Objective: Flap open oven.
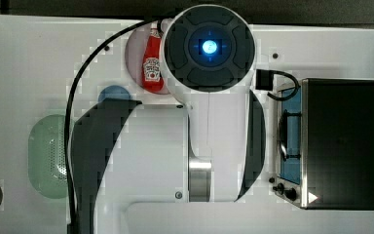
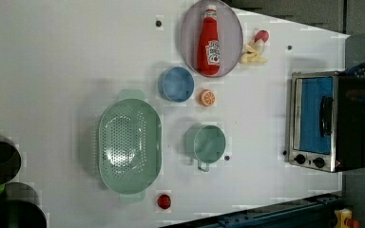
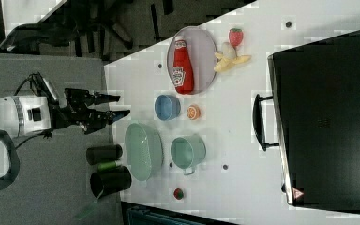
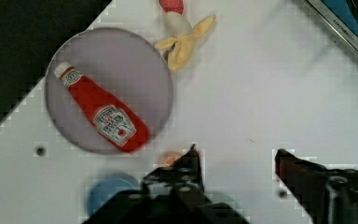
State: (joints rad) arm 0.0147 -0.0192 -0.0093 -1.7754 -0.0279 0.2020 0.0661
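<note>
Oven: a large boxy toaster oven point(image 2: 328, 122) with black top, silver metal frame, blue-tinted glass door, black bar handle and small black knobs; it stands on the white counter point(image 2: 66, 61) at the left view's right edge, door shut.
End effector: the black two-fingered end effector point(image 3: 117, 106) on the white arm hangs released, fingers spread with bare counter showing between them in the wrist view point(image 4: 235, 161); it grasps nothing and is well apart from the oven, past the counter's far edge in the right view.
Plate: a round grey plate point(image 2: 190, 23) lies well apart from the oven, toward the left view's upper middle.
Bottle: a red plastic ketchup bottle with a white cap point(image 2: 208, 42) lies flat on the plate.
Toy fruit: a yellow peeled toy banana point(image 2: 253, 54) and a red toy strawberry point(image 2: 261, 35) lie just beside the plate, between it and the oven.
Bowl: a small blue round bowl point(image 2: 176, 84) sits near the plate, on the side away from the oven.
Orange slice: a small orange toy slice point(image 2: 207, 97) lies just beside the bowl, on its oven side.
Pot: a pale green pot with a short handle point(image 2: 206, 144) stands well apart from the oven's door.
Colander: a pale green perforated oval colander point(image 2: 130, 145) rests beyond the pot, farther from the oven.
Ball: a small red round object point(image 2: 164, 201) lies near the colander.
</note>
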